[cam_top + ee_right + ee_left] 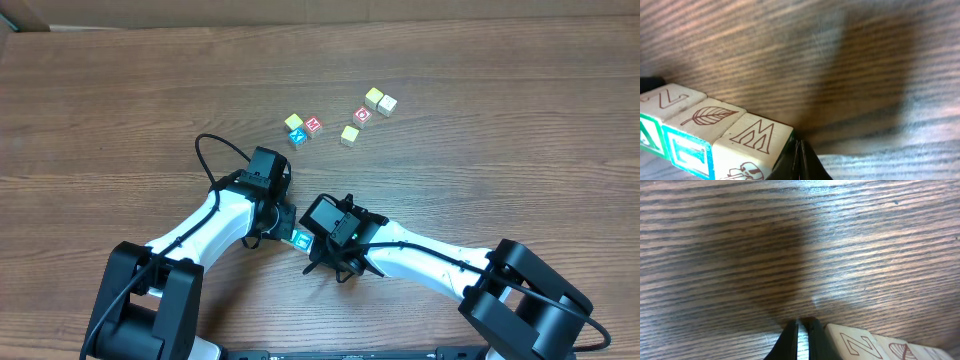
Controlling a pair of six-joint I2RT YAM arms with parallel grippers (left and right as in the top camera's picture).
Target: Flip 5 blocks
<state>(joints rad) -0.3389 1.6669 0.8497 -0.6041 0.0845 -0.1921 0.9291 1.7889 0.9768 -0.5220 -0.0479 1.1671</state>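
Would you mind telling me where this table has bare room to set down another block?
The table is bare left of the three-block cluster and right of the four-block group. The gap between them is narrow. Crowded: near centre, where the left gripper and right gripper, both shut, flank a row of blocks.

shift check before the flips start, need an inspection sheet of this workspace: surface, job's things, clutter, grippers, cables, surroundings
surface: wooden table, bare grain, no spills seen
job's things: seven loose blocks at far centre, including a red M block and a red O block; a row of three by the grippers, Z block, leaf block, cream M block
clutter: nothing seen
grippers: left gripper shut, empty, close beside the Z block; right gripper shut, empty, close beside the cream M block
cables: black cable loops off the left arm
surroundings: pale strip beyond the far edge; otherwise nothing seen
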